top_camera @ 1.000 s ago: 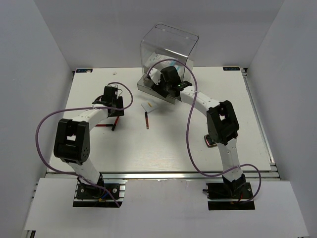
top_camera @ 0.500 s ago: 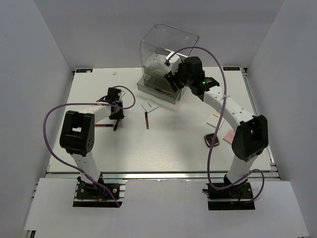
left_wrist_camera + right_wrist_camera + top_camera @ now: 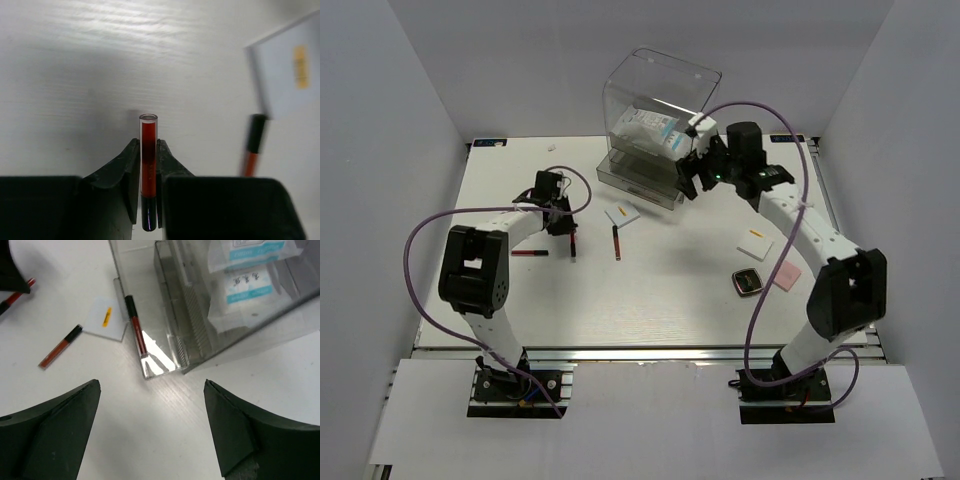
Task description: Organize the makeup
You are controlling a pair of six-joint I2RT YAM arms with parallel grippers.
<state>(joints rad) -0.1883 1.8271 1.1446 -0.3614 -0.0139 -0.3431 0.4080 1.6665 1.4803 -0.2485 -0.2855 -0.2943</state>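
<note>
Arms: the left arm (image 3: 510,228) and the right arm (image 3: 800,222) are built of white links joined by black housings.
Elbows: a large black block with rounded corners is set at each elbow (image 3: 470,280).
Cables: a purple cable (image 3: 408,255) is looped along the left arm, and a second cable (image 3: 755,104) is arched over the right.
Bases: each arm is carried on a low black base (image 3: 508,385).
Left gripper (image 3: 148,150): its fingers (image 3: 120,172) are matt black and tapered to narrow tips.
Right gripper (image 3: 151,385): its fingers (image 3: 60,415) are black, broad and wedge-shaped.

Bright, even light; soft shadows
</note>
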